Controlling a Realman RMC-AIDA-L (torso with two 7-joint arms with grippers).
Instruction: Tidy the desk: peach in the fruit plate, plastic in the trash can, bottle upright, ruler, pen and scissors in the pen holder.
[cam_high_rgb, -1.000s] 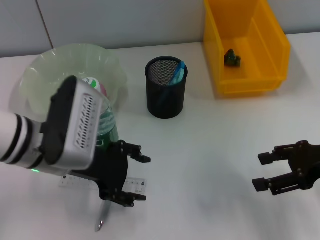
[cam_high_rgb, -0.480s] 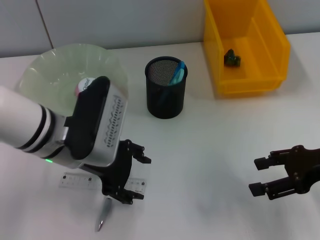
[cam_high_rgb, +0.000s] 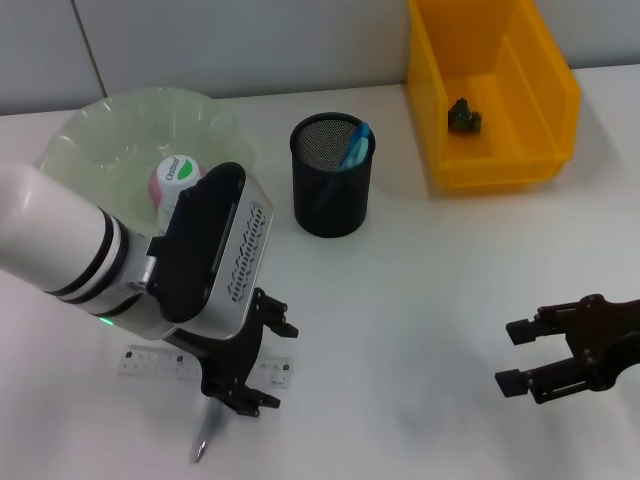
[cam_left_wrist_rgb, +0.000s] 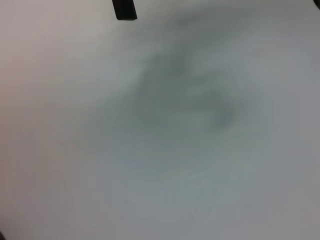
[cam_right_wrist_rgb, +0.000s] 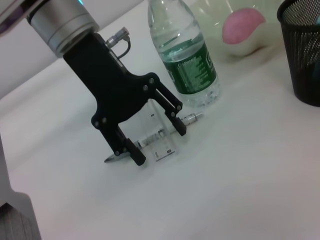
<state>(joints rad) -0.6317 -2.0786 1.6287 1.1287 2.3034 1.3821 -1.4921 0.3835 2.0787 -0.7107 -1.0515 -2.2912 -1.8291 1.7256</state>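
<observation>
Evidently left gripper spread over pen; bottle green label unreadable; right gripper released.

Pen holder stands between fruit plate on the left and bin on the right.

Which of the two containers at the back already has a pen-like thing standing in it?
The black mesh pen holder, with a blue item inside; the yellow bin holds only a small dark scrap.

Bright, even overhead light, soft faint shadows on white table, left wrist view wholly blurred, other views sharp
</observation>
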